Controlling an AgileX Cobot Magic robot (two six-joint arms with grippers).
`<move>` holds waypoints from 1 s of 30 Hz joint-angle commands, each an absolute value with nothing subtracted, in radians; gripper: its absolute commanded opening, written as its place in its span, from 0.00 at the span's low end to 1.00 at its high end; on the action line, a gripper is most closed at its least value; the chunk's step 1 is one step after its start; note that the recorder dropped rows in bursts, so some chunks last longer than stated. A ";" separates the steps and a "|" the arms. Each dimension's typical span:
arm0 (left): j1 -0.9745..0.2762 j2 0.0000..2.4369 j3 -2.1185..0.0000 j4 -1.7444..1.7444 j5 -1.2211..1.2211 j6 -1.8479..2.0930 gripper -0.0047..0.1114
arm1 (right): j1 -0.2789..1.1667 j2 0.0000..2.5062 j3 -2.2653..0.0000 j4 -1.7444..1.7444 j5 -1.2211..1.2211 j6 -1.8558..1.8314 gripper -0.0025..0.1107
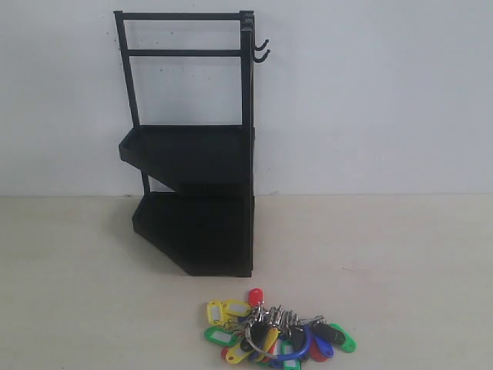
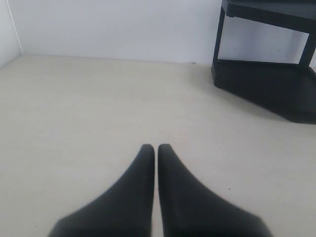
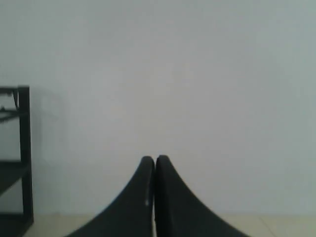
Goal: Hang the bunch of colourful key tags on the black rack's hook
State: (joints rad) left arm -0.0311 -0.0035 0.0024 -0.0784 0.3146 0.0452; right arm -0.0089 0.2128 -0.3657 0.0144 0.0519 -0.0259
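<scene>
Currently | left fingers (image 2: 148, 155) pressed together, nothing between them, low over the tabletop (image 2: 74, 108) | black rack (image 1: 192, 154) upright at the far edge, slightly left of middle, hooks (image 1: 262, 52) on its top right | I see the key tag bunch (image 1: 277, 335) flat at the near edge, in front of the rack | right fingers (image 3: 147, 168) closed, empty, facing the wall (image 3: 197, 74)

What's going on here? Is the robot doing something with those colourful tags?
Nothing is being handled yet. The colourful key tag bunch lies on the table in front of the black rack, whose hooks near the top are bare. The left gripper and right gripper are both shut and hold nothing, and neither is at the bunch.
</scene>
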 commanded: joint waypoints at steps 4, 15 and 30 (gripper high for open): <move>-0.028 0.000 0.000 -0.085 0.307 0.045 0.08 | -0.013 0.453 -0.458 0.013 0.236 -0.036 0.02; -0.028 0.000 0.000 -0.085 0.307 0.045 0.08 | -0.013 0.500 -0.458 0.013 0.227 -0.031 0.02; -0.028 0.000 0.000 -0.085 0.307 0.045 0.08 | 0.058 0.762 -0.488 0.016 0.164 -0.100 0.02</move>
